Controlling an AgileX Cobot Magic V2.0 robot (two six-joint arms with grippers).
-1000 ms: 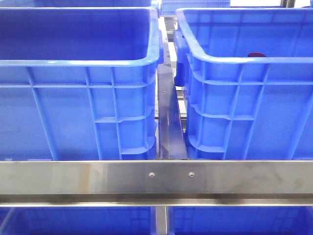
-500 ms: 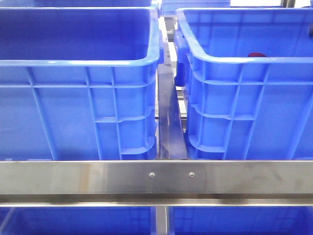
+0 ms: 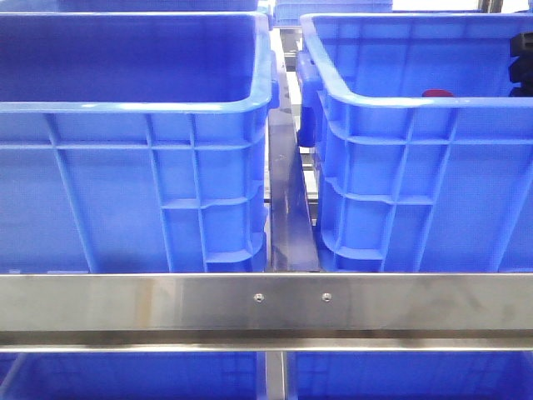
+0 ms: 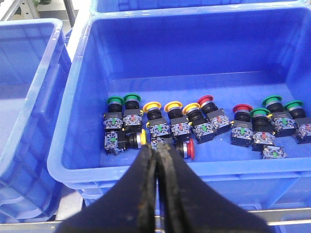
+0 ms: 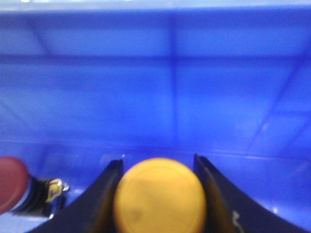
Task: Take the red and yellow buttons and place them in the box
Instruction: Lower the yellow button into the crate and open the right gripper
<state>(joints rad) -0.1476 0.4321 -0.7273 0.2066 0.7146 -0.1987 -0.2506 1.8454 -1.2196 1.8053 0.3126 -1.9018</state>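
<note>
My right gripper [image 5: 158,162] is shut on the yellow button [image 5: 159,196], whose round yellow top fills the space between the jaws. It is inside the box [image 5: 170,87], close to a panelled blue wall. The red button [image 5: 9,183] lies on the box floor beside it. In the front view the box [image 3: 400,104] is the right crate; the red button [image 3: 437,93] peeks over its near rim and part of my right arm [image 3: 522,62] shows at the right edge. My left gripper [image 4: 158,147] is shut and empty, over the near rim of another blue crate [image 4: 77,121].
That other crate holds several push buttons with green, yellow and red caps [image 4: 194,124]. A ribbed blue crate [image 3: 133,108] stands left of the box, with a metal rail [image 3: 266,304] in front of both. More blue crates sit beyond and below.
A dark part of my right arm has come into the front view at the right edge, above the box. The red button and the crates have not moved.
</note>
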